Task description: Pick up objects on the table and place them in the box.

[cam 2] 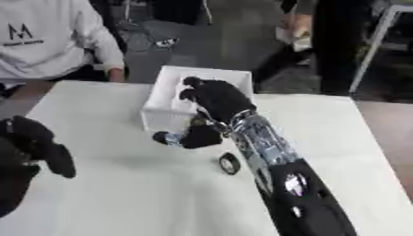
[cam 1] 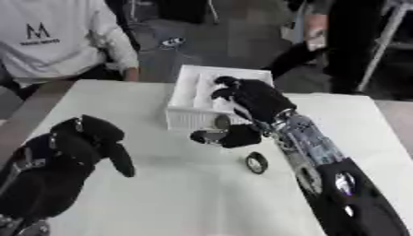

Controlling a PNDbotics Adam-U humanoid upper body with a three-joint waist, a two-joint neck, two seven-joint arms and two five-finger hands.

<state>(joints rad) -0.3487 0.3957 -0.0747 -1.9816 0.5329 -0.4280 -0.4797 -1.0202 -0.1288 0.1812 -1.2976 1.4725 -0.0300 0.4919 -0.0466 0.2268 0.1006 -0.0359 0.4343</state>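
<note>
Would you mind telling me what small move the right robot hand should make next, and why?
Probably draw back from the white box toward the dark ring. The right robot hand hangs over the box, seemingly holding nothing, while the ring and a dark object lie on the table.

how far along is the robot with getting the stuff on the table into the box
Done: unclear; the white box shows only white inside. In hand: the right hand is over the box; contents unclear. Left: a dark object and a black ring on the table. Left hand idles.
</note>
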